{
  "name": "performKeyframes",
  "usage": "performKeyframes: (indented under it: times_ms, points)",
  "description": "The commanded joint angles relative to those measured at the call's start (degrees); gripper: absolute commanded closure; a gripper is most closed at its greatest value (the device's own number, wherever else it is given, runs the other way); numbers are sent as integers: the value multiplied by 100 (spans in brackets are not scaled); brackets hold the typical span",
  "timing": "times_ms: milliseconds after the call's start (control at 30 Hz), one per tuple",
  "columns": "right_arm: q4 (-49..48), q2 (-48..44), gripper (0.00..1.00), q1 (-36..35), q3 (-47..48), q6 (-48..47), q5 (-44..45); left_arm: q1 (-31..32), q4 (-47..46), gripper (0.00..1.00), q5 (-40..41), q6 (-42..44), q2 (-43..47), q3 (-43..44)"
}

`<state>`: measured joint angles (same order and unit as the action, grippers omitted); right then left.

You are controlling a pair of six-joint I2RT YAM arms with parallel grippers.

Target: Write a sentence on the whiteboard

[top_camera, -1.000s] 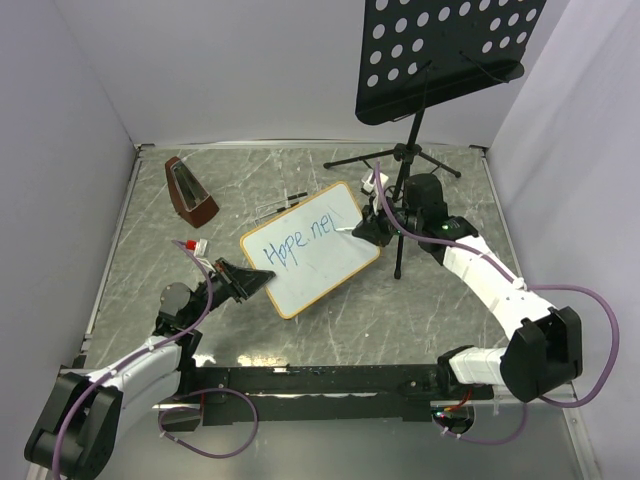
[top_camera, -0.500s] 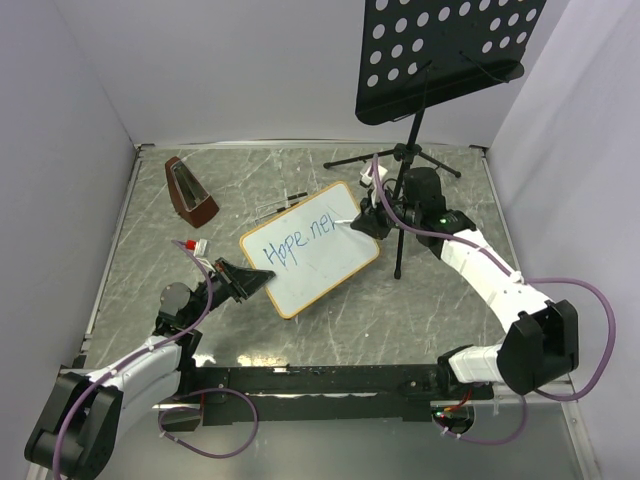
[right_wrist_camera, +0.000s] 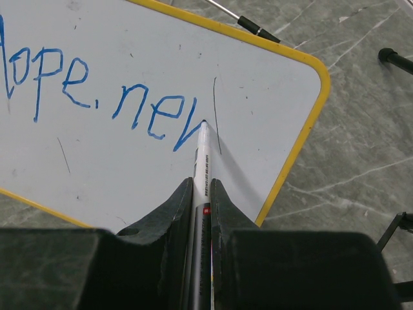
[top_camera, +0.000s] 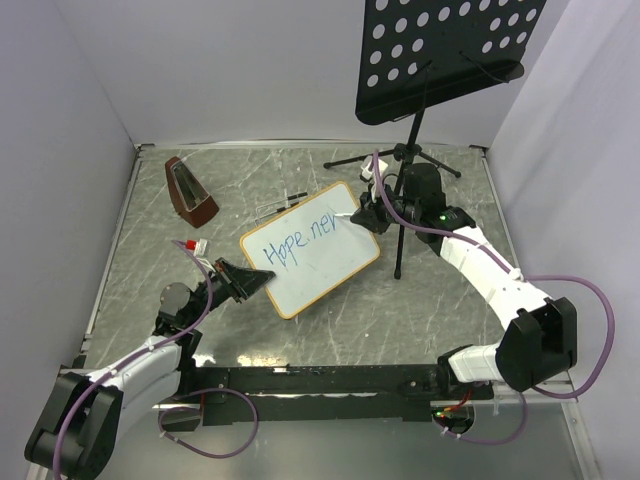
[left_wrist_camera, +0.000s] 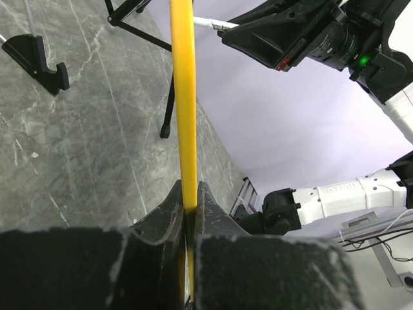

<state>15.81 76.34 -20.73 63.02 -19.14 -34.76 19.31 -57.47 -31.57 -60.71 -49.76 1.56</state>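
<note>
between the left fingers (left_wrist_camera: 161, 223) stands the whiteboard (left_wrist_camera: 183, 97), edge pinched.

Grey marble tabletop (top_camera: 330, 322), pale lavender walls (top_camera: 230, 70)

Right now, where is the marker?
It is in the right claw, right of centre in the top view. The marker has its tip on the whiteboard, at the end of the blue writing.

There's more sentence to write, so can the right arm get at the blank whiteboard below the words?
Probably yes: the right gripper holds the marker tip on the whiteboard beside that area, nothing lies there, and the left gripper clamps only the edge.
</note>
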Motion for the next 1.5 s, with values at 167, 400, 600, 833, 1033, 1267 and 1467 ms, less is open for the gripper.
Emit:
performKeyframes:
  times_ms: [167,400,600,833,1033,1267,1467]
  points:
    - [-193,-294,100,52,-53,50,-162,-6,-985,99,-60,-46,36,-42]
    - [-140,-496,100,78,-237,24,-136,-15,-924,99,-24,-38,115,-68]
    - [-26,-488,100,104,-282,-11,-127,-41,-836,99,-33,-20,212,-86]
    - [36,-251,100,104,-256,-29,-127,-50,-906,99,-95,-55,195,-86]
    - [27,-224,100,148,-221,-29,83,-68,-871,99,-121,-38,230,-95]
    - [-96,-225,100,192,-177,-2,233,-77,-906,99,-147,-47,212,-104]
    - [-149,-93,100,192,69,76,172,-77,-950,99,-226,-64,151,-86]
